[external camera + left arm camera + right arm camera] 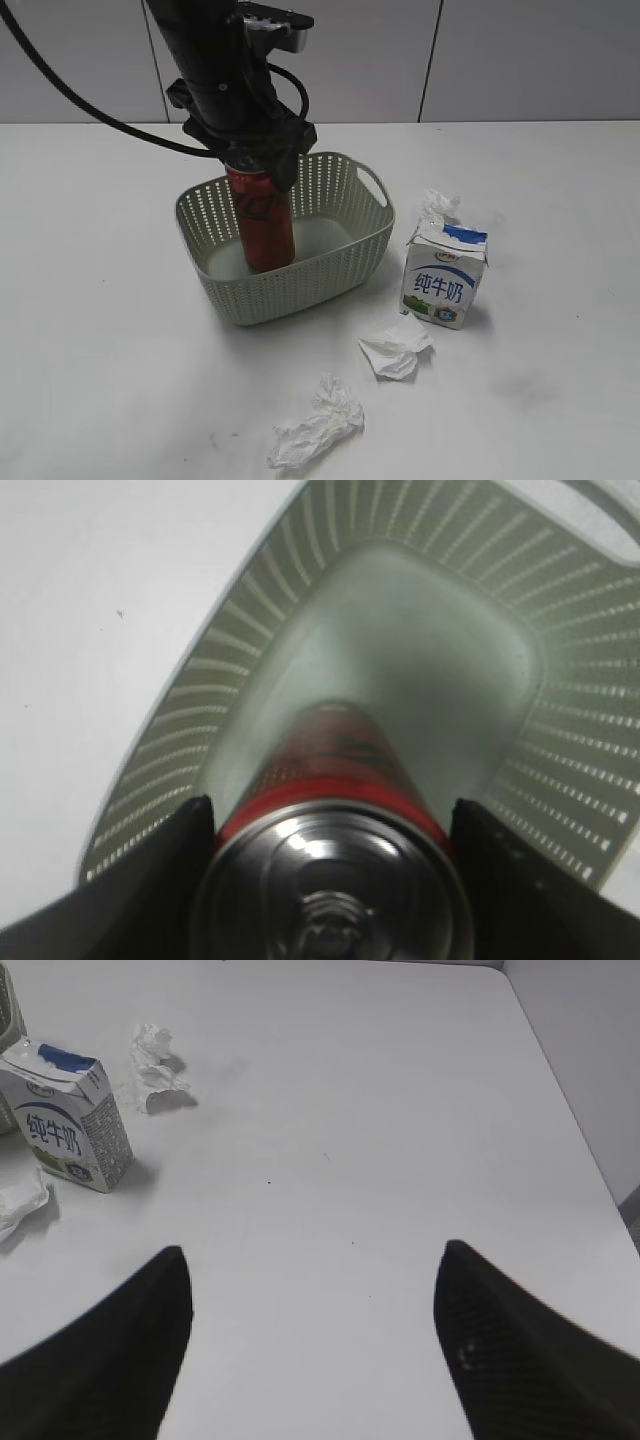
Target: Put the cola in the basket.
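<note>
While the left gripper (258, 165) reaches down from above in the exterior view, its black fingers are clamped on the upper part of the cola (264, 222), a tall slim red can that stands upright inside the basket (340, 268). The can's lower end sits down behind the basket's front wall, toward the left part of the interior, and its top rises well above the rim; whether its base actually touches the floor of the basket cannot be told from this angle. In the left wrist view the cola (335, 810) fills the bottom of the picture, its silver top nearest the lens, with one dark finger (160, 875) pressed against its left side and the other against its right, and the pale sage-green basket (575, 770) with its slotted walls opens out below it. A cut-out handle slot shows on the basket's right end wall in the exterior view. Just beside the basket on the white table (90, 350), to its right, stands a white-and-blue milk carton (445, 275), apart from the basket wall. Three crumpled pieces of white paper lie nearby: one (436, 207) behind the carton, one (397, 349) in front of it near the basket's corner, and one (317, 423) closer to the front edge. The right gripper (312, 1345) hangs over bare table well to the right of the carton, its two dark fingers spread wide apart with nothing between them.
</note>
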